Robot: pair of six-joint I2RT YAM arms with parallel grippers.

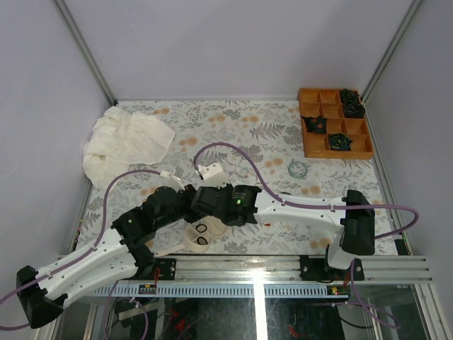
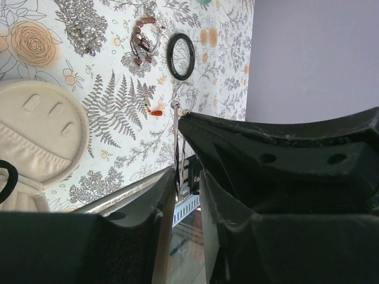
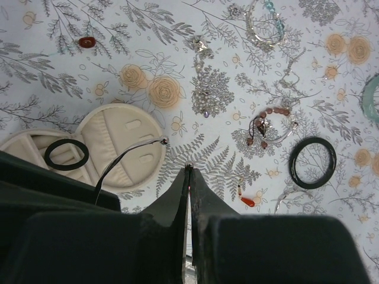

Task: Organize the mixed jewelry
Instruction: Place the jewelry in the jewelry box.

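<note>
Your left gripper is pinching a thin hoop. In its wrist view the silvery wire runs up the narrow slot between the two dark fingers and ends in small knobs near frame centre. In the right wrist view the hoop arches out of the dark mass at lower left, above the cream dish. Your right gripper has its fingers pressed together at bottom centre, and you can see a small silvery knob at their tips. It hangs over a fern print on the worktop.

The rest of the jewelry lies loose on the worktop, and the right wrist view shows it best:
- One black ring lies flat at the right.
- A second black ring sits in the left half of the dish.
- A reddish-brown bead string lies up and to the left of the first ring, tangled with a thin pale wire.
- A small orange-red drop lies at lower right, near the gripper.
- A teal beaded bracelet sits at the top edge.
- A single red bead lies at upper left.
- A teal band is cut off by the right edge.

In the overhead view both arms meet mid-frame, crossing just above the dish. An orange divided tray stands at upper right with dark pieces in several compartments. A white cloth lies crumpled at upper left.
</note>
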